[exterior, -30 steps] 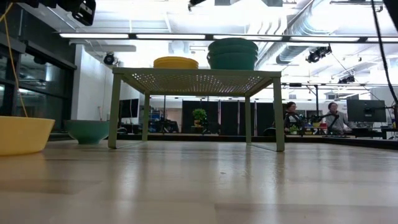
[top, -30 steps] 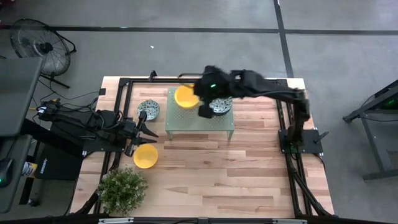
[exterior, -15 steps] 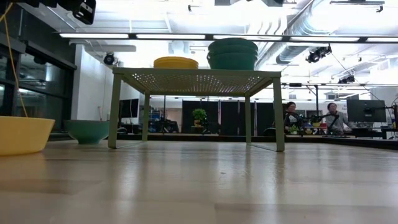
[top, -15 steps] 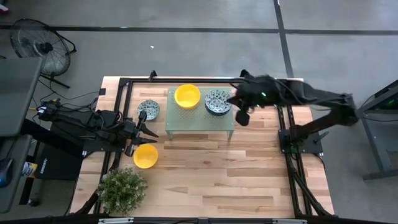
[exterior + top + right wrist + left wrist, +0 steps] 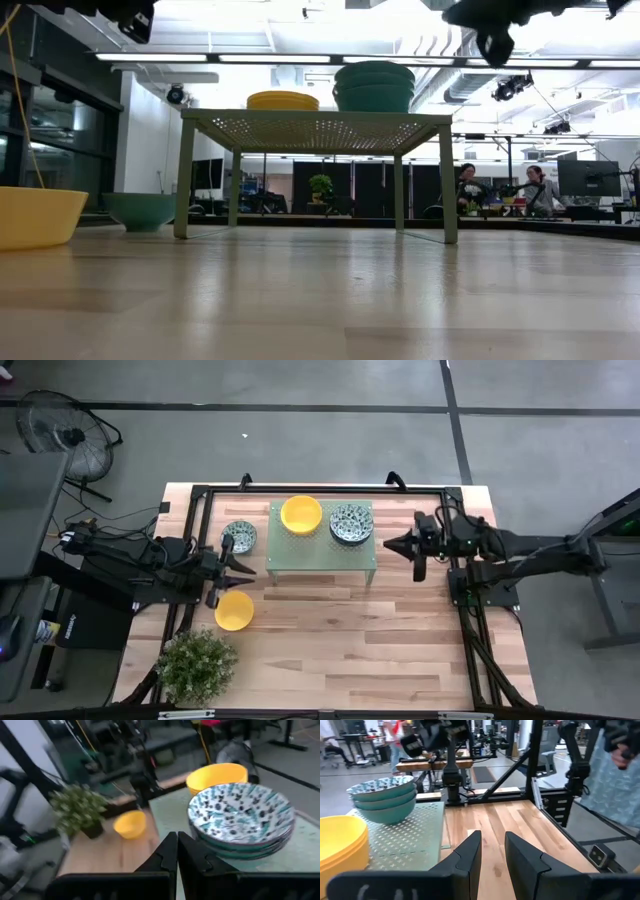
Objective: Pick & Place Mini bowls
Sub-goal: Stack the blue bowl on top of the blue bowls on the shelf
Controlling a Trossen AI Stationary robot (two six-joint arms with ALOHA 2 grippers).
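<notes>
Jaws shut beside patterned bowls [image 5: 240,817]

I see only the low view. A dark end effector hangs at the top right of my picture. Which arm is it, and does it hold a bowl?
Observer: It is the right end effector, shut and empty, beside the stand, not above it.
Operator: Where is the other one?
Observer: The left end effector is open and empty, between the patterned bowl and the yellow bowl on the table.
Operator: Is the teal stack plain inside?
Observer: No, the teal stack is white inside with a blue-green pattern.
</notes>
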